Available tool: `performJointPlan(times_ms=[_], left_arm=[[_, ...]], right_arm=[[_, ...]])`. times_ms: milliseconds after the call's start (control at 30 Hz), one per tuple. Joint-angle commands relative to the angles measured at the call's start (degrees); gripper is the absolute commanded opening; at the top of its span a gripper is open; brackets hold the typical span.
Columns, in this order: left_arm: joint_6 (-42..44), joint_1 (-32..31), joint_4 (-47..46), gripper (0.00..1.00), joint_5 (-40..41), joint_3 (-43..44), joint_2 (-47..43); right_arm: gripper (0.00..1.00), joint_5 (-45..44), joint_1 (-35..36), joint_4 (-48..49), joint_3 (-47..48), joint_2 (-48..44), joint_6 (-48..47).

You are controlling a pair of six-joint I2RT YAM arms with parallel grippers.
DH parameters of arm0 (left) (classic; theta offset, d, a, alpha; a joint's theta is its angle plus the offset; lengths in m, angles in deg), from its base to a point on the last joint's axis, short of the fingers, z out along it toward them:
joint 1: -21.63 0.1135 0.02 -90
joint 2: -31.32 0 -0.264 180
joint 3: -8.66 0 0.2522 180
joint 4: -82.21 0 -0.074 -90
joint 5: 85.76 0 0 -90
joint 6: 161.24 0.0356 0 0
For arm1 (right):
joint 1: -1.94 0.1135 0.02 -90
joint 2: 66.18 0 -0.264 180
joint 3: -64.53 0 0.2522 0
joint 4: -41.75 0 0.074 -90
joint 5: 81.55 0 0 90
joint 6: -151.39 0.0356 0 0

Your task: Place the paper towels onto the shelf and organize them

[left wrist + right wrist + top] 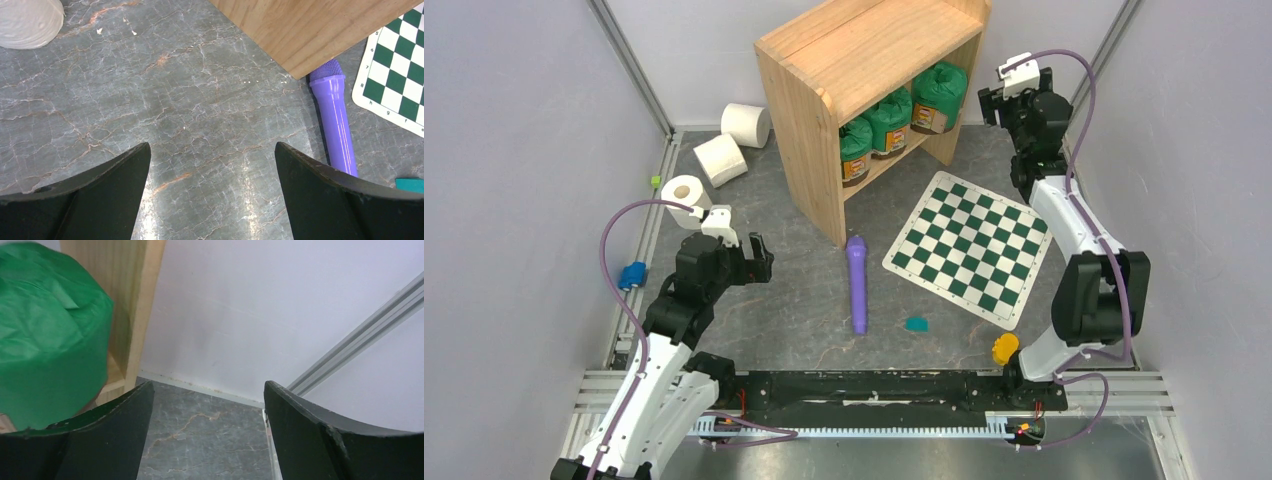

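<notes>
Three white paper towel rolls lie on the floor left of the shelf point(864, 60): one point(747, 124) at the back, one point(720, 159) in the middle, one point(686, 194) nearest my left arm. The wooden shelf's top tier is bare; its lower tier holds three green canisters point(889, 120). My left gripper point(762, 262) is open and empty, well above the floor right of the nearest roll; an edge of a roll point(30, 22) and the shelf's side point(305, 30) show in its wrist view. My right gripper point(986, 106) is open and empty beside the shelf's right end, near a green canister point(47, 340).
A purple toy microphone point(857, 283) lies in front of the shelf's near corner. A green-and-white checkered board point(969, 245) lies to the right. A small teal piece point(916, 324), a yellow piece point(1005, 348) and a blue piece point(632, 275) lie near the edges.
</notes>
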Motion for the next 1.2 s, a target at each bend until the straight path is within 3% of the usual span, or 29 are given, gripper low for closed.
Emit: performJointPlan(times_ms=[0, 133, 233, 800, 1033, 1167], left_arm=[[2.3, -0.1, -2.2, 1.00, -0.4, -0.1, -0.7], [2.3, -0.2, -2.5, 1.00, -0.2, -0.2, -0.9], [2.4, -0.1, -2.6, 1.00, -0.3, -0.2, -0.5], [2.7, -0.1, -3.0, 1.00, -1.8, -0.4, 0.0], [2.7, -0.1, -3.0, 1.00, -2.6, -0.5, 0.2], [2.7, -0.1, -3.0, 1.00, -2.6, -0.5, 0.1]], right_arm=[[0.84, 3.0, -1.5, 6.3, 4.5, 3.7, 3.4], [0.87, 8.2, -1.5, 8.3, 5.0, 5.7, 4.8], [0.98, 11.9, -1.5, 9.2, 6.0, 7.4, 5.6], [0.98, 28.7, -1.5, 14.8, 16.6, 19.8, 10.2], [0.98, 27.9, -1.5, 13.9, 19.2, 21.9, 10.6], [0.98, 16.6, -1.5, 12.6, 15.2, 17.8, 9.2]])
